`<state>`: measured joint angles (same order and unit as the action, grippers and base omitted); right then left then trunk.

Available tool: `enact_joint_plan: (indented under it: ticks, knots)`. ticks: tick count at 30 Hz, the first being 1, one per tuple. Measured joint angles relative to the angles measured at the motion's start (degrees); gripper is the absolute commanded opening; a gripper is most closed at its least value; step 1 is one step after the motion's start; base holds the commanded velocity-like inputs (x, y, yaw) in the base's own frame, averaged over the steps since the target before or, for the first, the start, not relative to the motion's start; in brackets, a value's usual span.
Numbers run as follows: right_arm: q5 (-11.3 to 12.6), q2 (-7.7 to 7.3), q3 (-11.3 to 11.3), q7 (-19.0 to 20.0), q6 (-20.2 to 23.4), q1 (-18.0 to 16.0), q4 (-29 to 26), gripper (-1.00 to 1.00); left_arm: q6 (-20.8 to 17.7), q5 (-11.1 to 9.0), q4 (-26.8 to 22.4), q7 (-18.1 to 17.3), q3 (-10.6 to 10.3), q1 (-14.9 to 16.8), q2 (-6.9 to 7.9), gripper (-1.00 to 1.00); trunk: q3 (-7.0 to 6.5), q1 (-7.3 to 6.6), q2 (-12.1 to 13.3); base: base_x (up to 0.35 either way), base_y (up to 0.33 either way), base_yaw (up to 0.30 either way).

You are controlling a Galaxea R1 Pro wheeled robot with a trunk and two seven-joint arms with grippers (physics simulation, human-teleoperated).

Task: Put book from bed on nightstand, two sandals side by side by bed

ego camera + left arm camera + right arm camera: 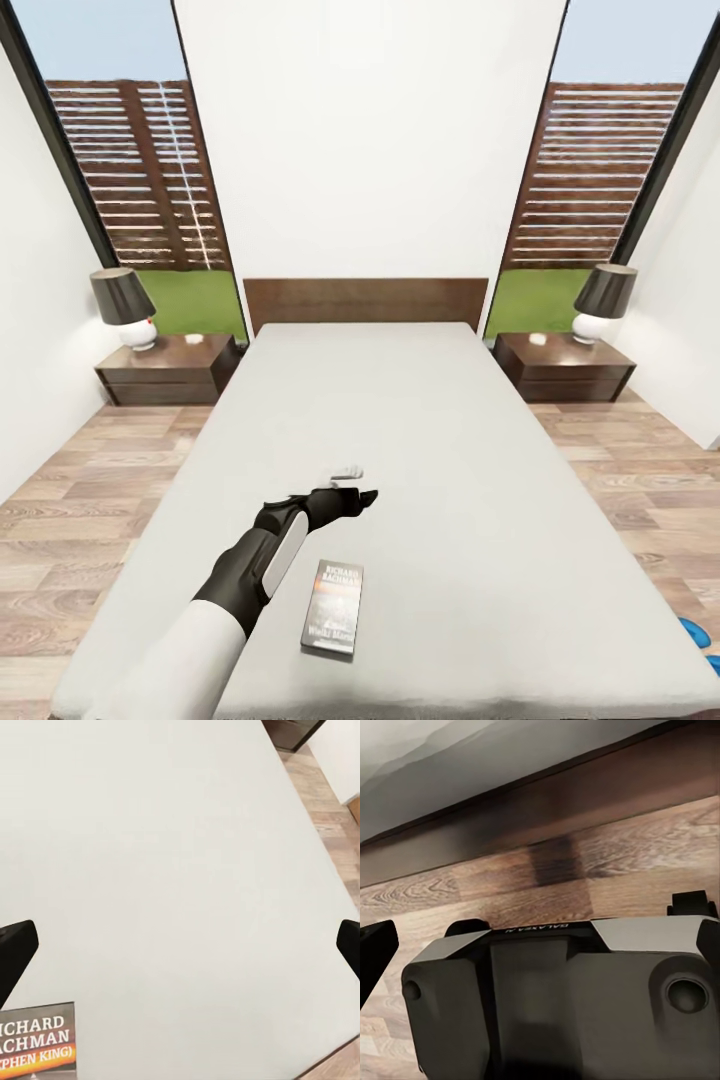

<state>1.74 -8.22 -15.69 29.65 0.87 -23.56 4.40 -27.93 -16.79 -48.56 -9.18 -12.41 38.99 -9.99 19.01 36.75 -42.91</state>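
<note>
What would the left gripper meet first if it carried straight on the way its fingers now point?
Probably bare mattress: the left gripper hangs open over the bed, beyond the book, aimed towards the far right corner. Height is unclear.

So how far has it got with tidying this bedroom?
Nothing looks finished. The book lies on the bed, with the open left claw over the mattress beyond it. Both nightstands hold just lamps. A blue sandal waits by the bed's right side.

Bed carries the book; sandals on floor
</note>
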Motion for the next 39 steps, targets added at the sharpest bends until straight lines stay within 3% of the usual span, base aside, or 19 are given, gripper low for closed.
enact_joint_plan:
  ticks: [39]
  knots:
    - [0.0, 0.00, 0.0, -0.1, 0.0, 0.0, 0.0, 1.00, 0.2, 0.0, -0.3, 0.0, 0.5, 0.0, 0.00, 1.00, 3.49, 0.00, 0.0, 0.006, -0.013, 0.000]
